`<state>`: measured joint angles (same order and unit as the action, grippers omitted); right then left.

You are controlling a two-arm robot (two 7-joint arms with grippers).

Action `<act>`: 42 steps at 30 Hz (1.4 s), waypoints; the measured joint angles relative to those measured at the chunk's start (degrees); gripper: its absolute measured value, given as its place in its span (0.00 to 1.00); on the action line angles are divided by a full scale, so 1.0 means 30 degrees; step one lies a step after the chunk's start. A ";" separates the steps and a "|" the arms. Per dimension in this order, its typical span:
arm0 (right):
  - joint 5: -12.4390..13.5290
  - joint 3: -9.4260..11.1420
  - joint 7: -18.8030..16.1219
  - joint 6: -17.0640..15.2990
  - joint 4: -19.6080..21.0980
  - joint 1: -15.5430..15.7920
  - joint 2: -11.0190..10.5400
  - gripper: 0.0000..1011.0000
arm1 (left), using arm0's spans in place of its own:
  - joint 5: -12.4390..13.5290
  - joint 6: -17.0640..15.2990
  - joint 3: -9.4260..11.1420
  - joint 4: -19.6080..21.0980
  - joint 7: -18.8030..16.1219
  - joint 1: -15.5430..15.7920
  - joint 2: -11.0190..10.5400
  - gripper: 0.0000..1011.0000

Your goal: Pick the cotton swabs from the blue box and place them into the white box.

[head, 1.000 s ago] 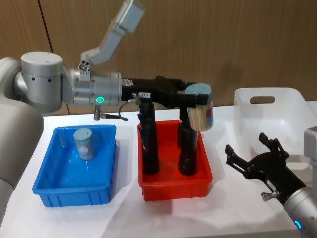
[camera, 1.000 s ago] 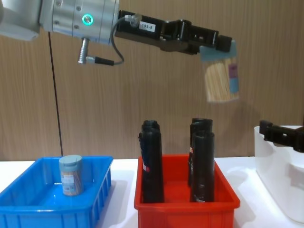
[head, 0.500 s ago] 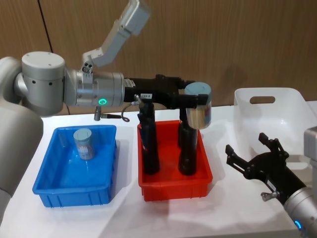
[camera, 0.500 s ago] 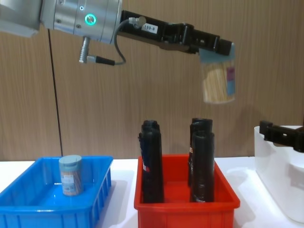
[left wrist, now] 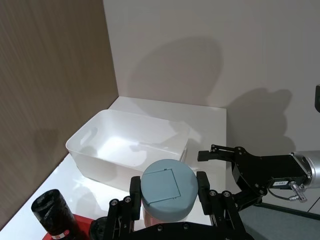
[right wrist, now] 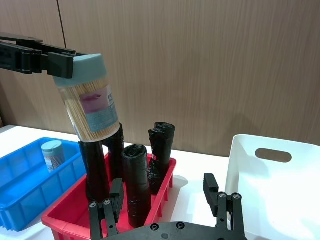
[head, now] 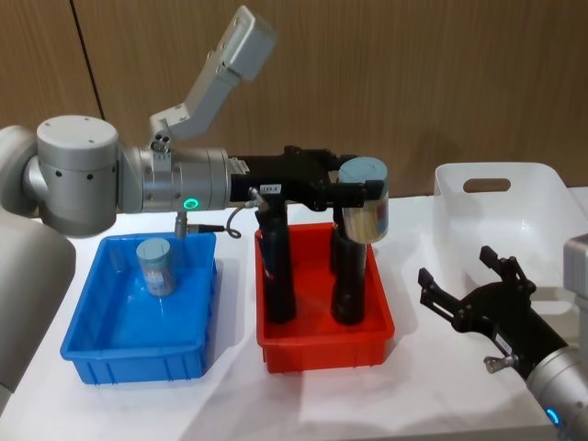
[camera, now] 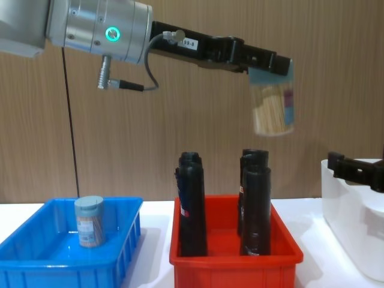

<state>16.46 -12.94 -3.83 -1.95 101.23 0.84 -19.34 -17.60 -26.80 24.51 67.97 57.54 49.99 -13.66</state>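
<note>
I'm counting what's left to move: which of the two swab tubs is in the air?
The tub held by the left gripper above the red bin; the other tub stands in the blue box.

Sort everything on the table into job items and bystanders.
Job: held tub of swabs, clamped in the left gripper; second tub in the blue box; white box.
Bystanders: red bin; black tubes standing in it; right gripper, open, beside the white box.

site: probably a robot lab | cues: jointed robot arm (head: 83,175), plain white table (head: 230,404), wood-panel wall (head: 441,73)
</note>
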 joint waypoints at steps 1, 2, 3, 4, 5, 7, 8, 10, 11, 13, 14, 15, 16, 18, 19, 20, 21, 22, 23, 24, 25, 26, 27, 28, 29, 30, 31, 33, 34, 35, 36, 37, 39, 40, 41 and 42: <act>0.0000 0.0001 0.0001 0.0000 -0.0001 0.0000 0.0001 0.99 | -0.0041 -0.0010 0.0013 0.0072 -0.0064 -0.0052 -0.0030 0.66; 0.0000 0.0001 0.0001 0.0000 0.0000 0.0001 0.0000 0.99 | -0.0087 -0.0023 0.0019 0.0122 -0.0136 -0.0083 -0.0049 0.66; 0.0000 0.0001 0.0000 0.0000 -0.0001 0.0000 0.0001 0.99 | -0.0113 -0.0032 0.0025 0.0175 -0.0175 -0.0117 -0.0069 0.66; 0.0000 0.0000 0.0000 0.0000 -0.0001 0.0000 0.0001 0.99 | -0.0173 -0.0060 0.0040 0.0272 -0.0266 -0.0179 -0.0108 0.66; 0.0000 0.0001 0.0000 0.0000 -0.0001 0.0000 0.0000 0.99 | -0.0205 -0.0077 0.0046 0.0312 -0.0324 -0.0206 -0.0124 0.66; 0.0000 0.0001 0.0000 0.0000 -0.0001 0.0000 0.0000 0.99 | -0.0264 -0.0113 0.0075 0.0464 -0.0440 -0.0288 -0.0183 0.66; 0.0000 0.0001 0.0000 0.0000 -0.0001 0.0000 0.0000 0.99 | -0.0305 -0.0140 0.0096 0.0556 -0.0528 -0.0338 -0.0213 0.66; 0.0000 0.0001 0.0000 -0.0001 -0.0001 0.0000 0.0000 0.99 | -0.0337 -0.0159 0.0117 0.0665 -0.0606 -0.0396 -0.0251 0.66; 0.0000 0.0001 0.0000 -0.0001 -0.0001 0.0000 0.0000 0.99 | -0.0353 -0.0165 0.0128 0.0716 -0.0642 -0.0421 -0.0268 0.66; 0.0000 0.0001 0.0001 0.0000 0.0000 0.0000 0.0001 0.99 | -0.0407 -0.0198 0.0164 0.0896 -0.0798 -0.0515 -0.0322 0.66; 0.0000 0.0001 0.0000 0.0000 -0.0001 0.0000 0.0001 0.99 | -0.0429 -0.0207 0.0172 0.0932 -0.0843 -0.0537 -0.0333 0.66; 0.0000 0.0001 0.0000 0.0000 -0.0001 0.0000 0.0001 0.99 | -0.0481 -0.0219 0.0196 0.1058 -0.0961 -0.0614 -0.0372 0.66; 0.0000 0.0000 0.0001 0.0000 -0.0001 0.0000 0.0000 0.99 | -0.0502 -0.0223 0.0209 0.1131 -0.1015 -0.0655 -0.0394 0.66; 0.0000 0.0000 0.0000 0.0000 -0.0001 -0.0001 0.0001 0.99 | -0.0551 -0.0229 0.0231 0.1235 -0.1112 -0.0720 -0.0428 0.66; 0.0000 0.0001 0.0000 -0.0001 -0.0001 0.0000 0.0000 0.99 | -0.0609 -0.0236 0.0258 0.1343 -0.1228 -0.0785 -0.0461 0.66; 0.0000 0.0001 0.0000 0.0000 -0.0001 0.0000 0.0001 0.99 | -0.0636 -0.0239 0.0267 0.1394 -0.1277 -0.0815 -0.0478 0.66; 0.0000 0.0001 0.0000 0.0000 -0.0001 0.0000 0.0000 0.99 | -0.0660 -0.0242 0.0281 0.1463 -0.1323 -0.0854 -0.0501 0.66; 0.0000 0.0000 0.0000 -0.0001 -0.0001 0.0001 0.0000 0.99 | -0.0685 -0.0244 0.0292 0.1513 -0.1372 -0.0881 -0.0517 0.66; 0.0000 0.0001 0.0000 0.0000 -0.0001 0.0000 0.0000 0.99 | -0.0718 -0.0246 0.0302 0.1565 -0.1428 -0.0909 -0.0534 0.66; 0.0000 0.0000 0.0000 -0.0001 -0.0001 -0.0001 0.0001 0.99 | -0.0767 -0.0251 0.0326 0.1655 -0.1521 -0.0964 -0.0565 0.66; 0.0000 0.0001 0.0000 -0.0001 -0.0001 0.0001 0.0001 0.99 | -0.0792 -0.0251 0.0336 0.1709 -0.1561 -0.0996 -0.0585 0.66; 0.0000 0.0000 0.0000 -0.0001 -0.0001 -0.0001 0.0000 0.99 | -0.0829 -0.0256 0.0353 0.1787 -0.1640 -0.1040 -0.0614 0.66; 0.0000 0.0000 0.0000 0.0000 -0.0001 0.0000 0.0000 0.99 | -0.0856 -0.0258 0.0363 0.1822 -0.1692 -0.1062 -0.0629 0.66; 0.0000 0.0001 0.0001 -0.0001 -0.0001 0.0001 0.0000 0.99 | -0.0874 -0.0262 0.0373 0.1859 -0.1723 -0.1084 -0.0644 0.66; 0.0000 0.0001 0.0000 -0.0001 -0.0001 0.0000 0.0001 0.99 | -0.0894 -0.0267 0.0388 0.1899 -0.1766 -0.1110 -0.0658 0.66; 0.0000 0.0000 0.0001 0.0000 -0.0001 0.0000 0.0000 0.99 | -0.0924 -0.0272 0.0405 0.1955 -0.1823 -0.1146 -0.0677 0.66; 0.0000 0.0001 0.0001 0.0000 -0.0001 -0.0001 0.0001 0.99 | -0.0939 -0.0274 0.0413 0.1980 -0.1849 -0.1166 -0.0688 0.66; 0.0000 0.0000 0.0000 -0.0001 -0.0001 0.0000 0.0000 0.99 | -0.0972 -0.0279 0.0429 0.2058 -0.1921 -0.1210 -0.0718 0.66; 0.0000 0.0000 0.0000 -0.0001 -0.0001 -0.0001 0.0001 0.99 | -0.0982 -0.0281 0.0435 0.2084 -0.1941 -0.1224 -0.0726 0.66; 0.0000 0.0001 0.0000 0.0000 -0.0001 0.0000 0.0001 0.99 | -0.0993 -0.0282 0.0442 0.2108 -0.1961 -0.1238 -0.0734 0.66; 0.0000 0.0000 0.0000 -0.0001 -0.0001 -0.0001 0.0001 0.99 | -0.1012 -0.0285 0.0452 0.2142 -0.1995 -0.1259 -0.0750 0.66; 0.0000 0.0001 0.0000 -0.0001 -0.0001 0.0000 0.0001 0.99 | -0.1021 -0.0287 0.0457 0.2164 -0.2009 -0.1268 -0.0757 0.66; 0.0000 0.0001 0.0000 -0.0001 -0.0001 0.0000 0.0000 0.99 | -0.1040 -0.0292 0.0467 0.2204 -0.2055 -0.1296 -0.0772 0.66; 0.0000 0.0001 0.0000 -0.0001 -0.0001 0.0000 0.0000 0.99 | -0.1046 -0.0294 0.0473 0.2218 -0.2066 -0.1306 -0.0776 0.66; 0.0000 0.0001 0.0000 0.0000 -0.0001 0.0000 0.0001 0.99 | -0.1053 -0.0296 0.0475 0.2234 -0.2078 -0.1312 -0.0779 0.66; 0.0000 0.0001 -0.0006 -0.0001 -0.0001 0.0000 0.0001 0.99 | -0.1060 -0.0297 0.0478 0.2248 -0.2091 -0.1317 -0.0784 0.66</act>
<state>16.46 -12.94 -3.85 -1.95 101.23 0.84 -19.33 -20.78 -27.69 25.95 74.72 51.27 46.04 -16.01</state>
